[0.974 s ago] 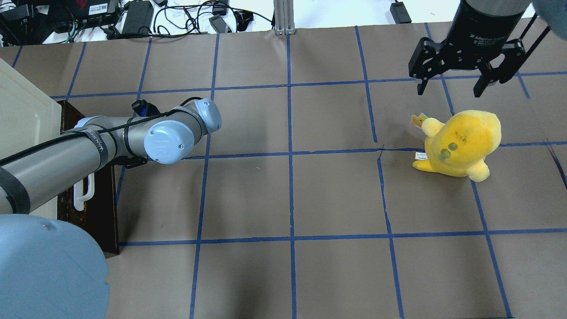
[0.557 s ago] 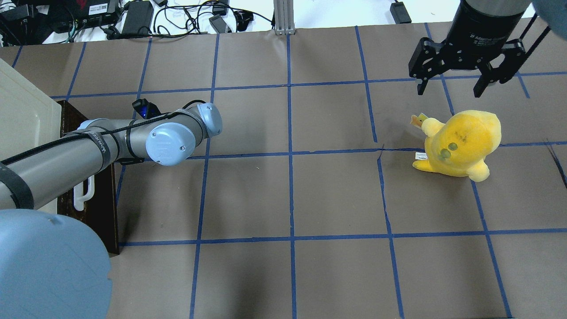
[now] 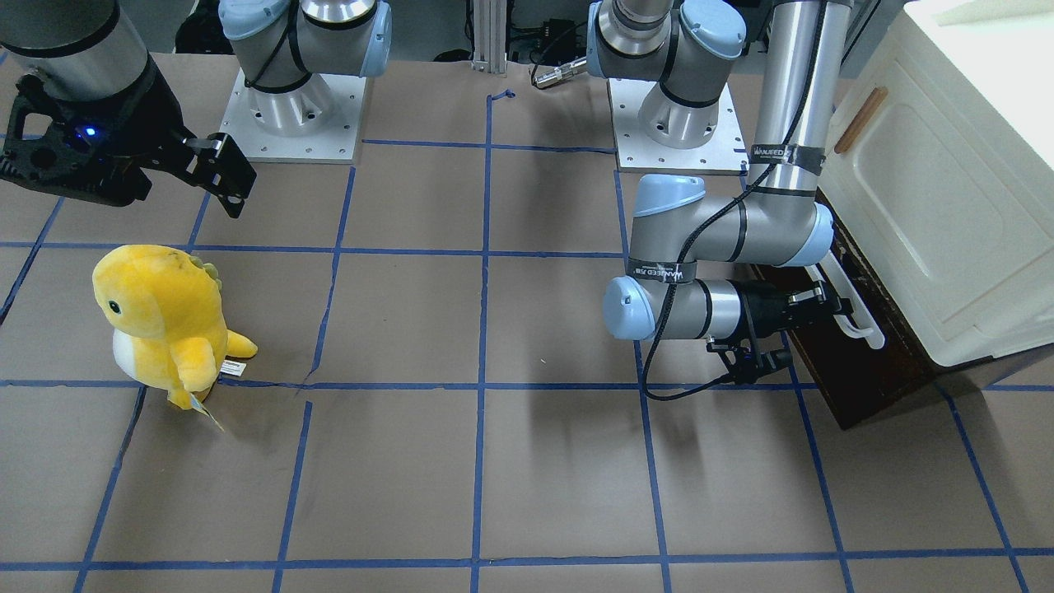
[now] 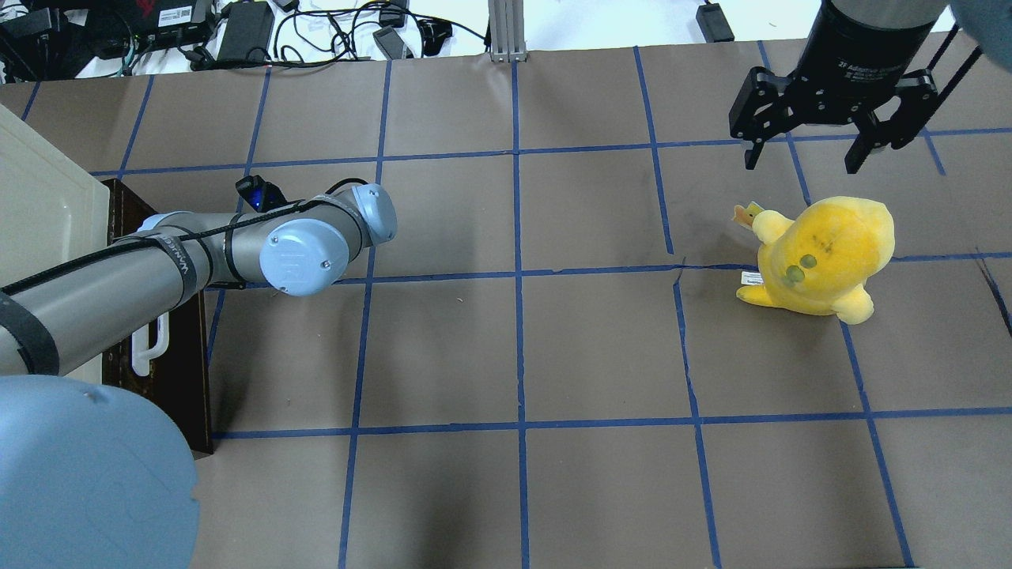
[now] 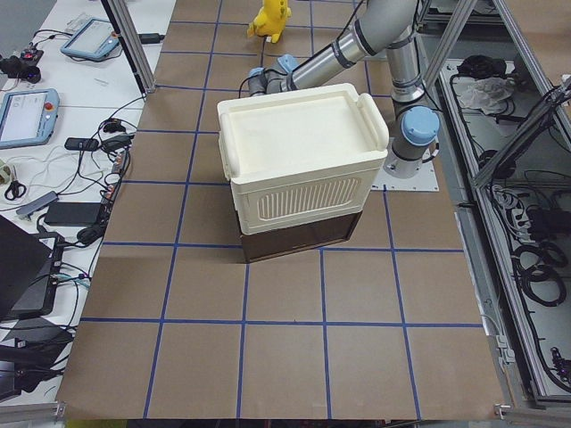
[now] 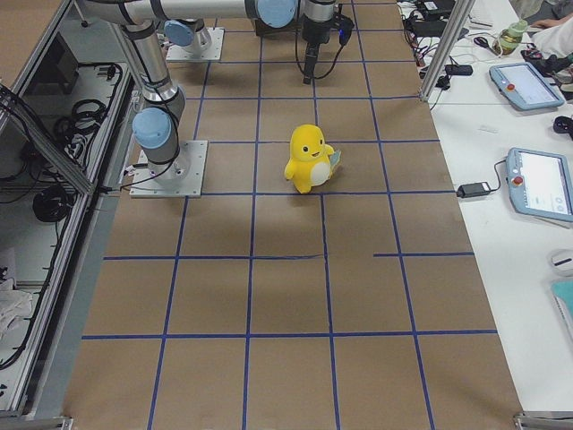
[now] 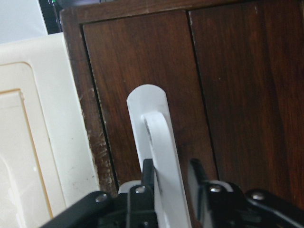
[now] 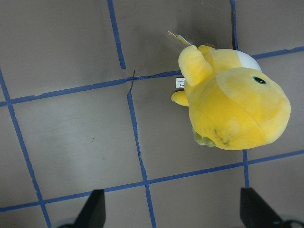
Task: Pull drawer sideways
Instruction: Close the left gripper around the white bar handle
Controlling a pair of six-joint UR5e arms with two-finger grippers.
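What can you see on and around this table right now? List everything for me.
table: one, brown with a blue tape grid, under everything.
cabinet: one, cream-white, at the table end on the robot's left.
drawer: one, dark brown front, beneath the cabinet.
white bar handle: one, white, on the drawer front.
plush toy: one, yellow, upright on the robot's right side.
pendants: two, blue-grey, on the side bench.
cables: several, black, beyond the table edge.
left gripper: one, black, closing around the handle.
right gripper: one, black, open, above the table near the plush toy.
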